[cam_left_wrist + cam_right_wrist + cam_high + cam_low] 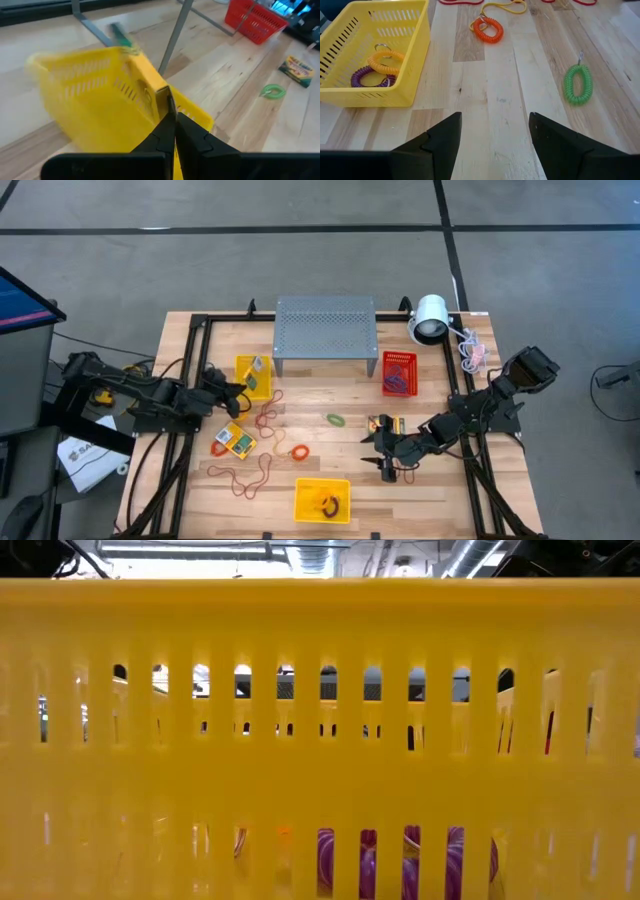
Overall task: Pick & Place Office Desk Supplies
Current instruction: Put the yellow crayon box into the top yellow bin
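Observation:
My left gripper (238, 392) is shut at the end of a yellow-and-green crayon box (253, 370), which is tilted over a yellow basket at the table's left. A second crayon box (233, 440) lies on the table nearer the front, and a third (383, 423) lies beside my right gripper (385, 460). That gripper hangs open over bare wood (495, 130), with nothing between its fingers. A green coil band (578, 84), an orange coil band (489, 30) and red rubber-band loops (247, 476) lie flat on the table. My left gripper's shut fingertips (171, 107) meet the end of the crayon box, slanting down at it from the table's left. A thin yellow strip shows between the fingers. I cannot tell whether the box is pinched or only touched. The basket's bottom is on the table.
A second yellow basket (322, 500) at the front edge holds an orange and a purple coil band (370, 75), and its wall fills the low view (320, 740). A grey perforated stand (325, 330), a red basket (398, 372) and a white lamp (430, 318) stand at the back.

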Robot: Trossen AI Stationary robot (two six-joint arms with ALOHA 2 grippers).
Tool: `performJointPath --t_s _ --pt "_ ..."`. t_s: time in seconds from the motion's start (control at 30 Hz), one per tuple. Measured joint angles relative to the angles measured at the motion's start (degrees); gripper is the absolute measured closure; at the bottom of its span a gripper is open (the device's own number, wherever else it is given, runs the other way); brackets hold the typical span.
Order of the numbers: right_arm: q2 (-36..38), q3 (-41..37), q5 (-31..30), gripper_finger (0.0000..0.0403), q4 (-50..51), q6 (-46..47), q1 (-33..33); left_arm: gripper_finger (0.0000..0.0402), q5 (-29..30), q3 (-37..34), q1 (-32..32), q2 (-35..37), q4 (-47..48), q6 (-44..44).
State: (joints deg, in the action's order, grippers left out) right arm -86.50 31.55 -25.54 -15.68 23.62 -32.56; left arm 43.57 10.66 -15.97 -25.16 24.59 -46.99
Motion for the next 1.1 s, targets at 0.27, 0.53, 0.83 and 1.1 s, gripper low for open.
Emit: performJointPath --t_s 0.27,0.53,0.83,1.1 --pt "-0.01 0.00 0.00 0.0175 0.00 0.00 0.00 0.0400 -1.10 0.00 0.00 -0.14 -0.22 -0.02" --pt "0.00 0.00 0.00 0.0175 0.00 0.00 0.00 0.0400 -1.74 0.00 0.02 -0.14 0.16 -1.44" --pt "0.00 0.00 0.00 0.0175 -0.23 0.00 0.00 0.0400 -2.95 0.00 2.52 -0.20 0.62 -1.93" --pt "-0.01 0.00 -0.02 0.0175 -0.22 0.00 0.01 0.0399 -10.35 0.00 8.77 -0.51 0.71 -1.65"
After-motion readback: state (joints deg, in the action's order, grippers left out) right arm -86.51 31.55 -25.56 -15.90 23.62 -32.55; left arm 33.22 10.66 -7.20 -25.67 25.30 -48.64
